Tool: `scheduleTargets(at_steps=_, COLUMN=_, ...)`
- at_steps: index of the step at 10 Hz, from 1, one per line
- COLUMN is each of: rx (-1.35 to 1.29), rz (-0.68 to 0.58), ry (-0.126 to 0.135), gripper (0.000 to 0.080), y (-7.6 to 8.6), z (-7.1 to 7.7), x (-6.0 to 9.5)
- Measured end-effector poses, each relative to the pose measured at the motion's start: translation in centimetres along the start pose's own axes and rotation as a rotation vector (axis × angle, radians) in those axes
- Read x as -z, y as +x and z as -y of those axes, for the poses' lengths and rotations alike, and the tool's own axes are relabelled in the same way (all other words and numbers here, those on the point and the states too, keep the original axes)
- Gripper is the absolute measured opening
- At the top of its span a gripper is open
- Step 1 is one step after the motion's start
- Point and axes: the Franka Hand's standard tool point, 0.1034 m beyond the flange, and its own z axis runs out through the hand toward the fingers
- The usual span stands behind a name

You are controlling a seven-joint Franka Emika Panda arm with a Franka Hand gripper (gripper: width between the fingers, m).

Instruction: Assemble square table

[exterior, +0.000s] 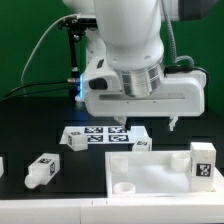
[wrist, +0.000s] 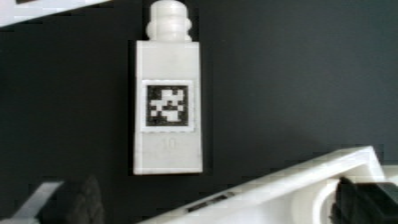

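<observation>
The white square tabletop (exterior: 150, 178) lies at the front on the exterior view's right, with a round hole near its corner. A white leg (exterior: 203, 161) with a tag stands at its right end. Another leg (exterior: 41, 170) lies on the black table at the left. A third tagged leg (exterior: 140, 147) lies by the tabletop's far edge. My gripper (exterior: 148, 124) hangs open and empty above that far edge. In the wrist view a tagged leg (wrist: 166, 105) lies flat with its screw tip away from the tabletop's edge (wrist: 294, 190). My gripper (wrist: 221, 205) holds nothing there.
The marker board (exterior: 98, 137) lies behind the tabletop, under the arm. A small white part (exterior: 2, 166) shows at the exterior view's left edge. Cables and a frame stand behind the arm.
</observation>
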Motion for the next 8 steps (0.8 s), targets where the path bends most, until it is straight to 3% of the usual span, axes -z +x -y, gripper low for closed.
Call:
scheduleTargets(at_steps=2, rx=-0.020, rz=0.184, ry=-0.002, gripper=0.0649, y=-0.4, z=-0.7, x=-0.4)
scheduleTargets(at_steps=5, rx=-0.021, rz=0.446, ry=-0.009, gripper=0.0649, y=1.0, z=-1.5, x=-0.6)
scheduleTargets(at_steps=7, rx=0.007, rz=0.516, ry=-0.003, gripper=0.0649, y=2.2, z=-1.0, x=0.7)
scheduleTargets(at_steps=8, rx=-0.001, rz=0.531, ry=-0.002, gripper=0.0649, y=2.3, z=-1.3, x=0.4)
